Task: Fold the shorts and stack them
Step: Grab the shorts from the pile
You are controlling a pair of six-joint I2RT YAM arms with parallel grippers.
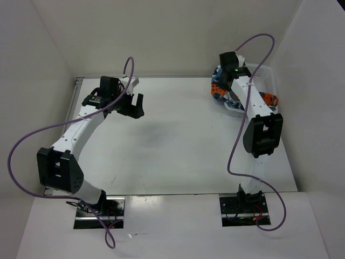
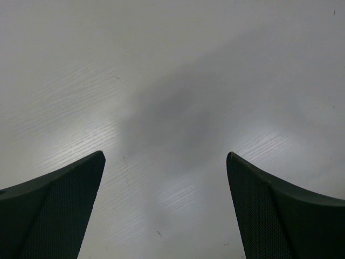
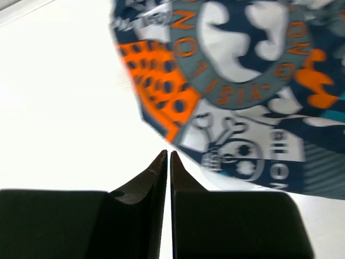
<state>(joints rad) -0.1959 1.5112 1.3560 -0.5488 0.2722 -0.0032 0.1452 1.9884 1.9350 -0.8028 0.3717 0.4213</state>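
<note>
Right gripper (image 3: 167, 156), pinched together, looks empty below the shorts (image 3: 242, 81) at upper right; lifting may leave them behind; left gripper (image 2: 166, 156) wide

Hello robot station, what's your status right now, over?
Left gripper open above table. Right gripper shut at edge of shorts, grip unclear. Shorts bunched at basket, unfolded. Nothing seen blocking.

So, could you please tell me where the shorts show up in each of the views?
Top external: upper right; the shorts lie at the basket, partly under the right arm.
Left wrist: not in it.
Right wrist: upper right; the shorts sit just beyond the right gripper.
Shared landmark: the white table, seen in all three views.
</note>
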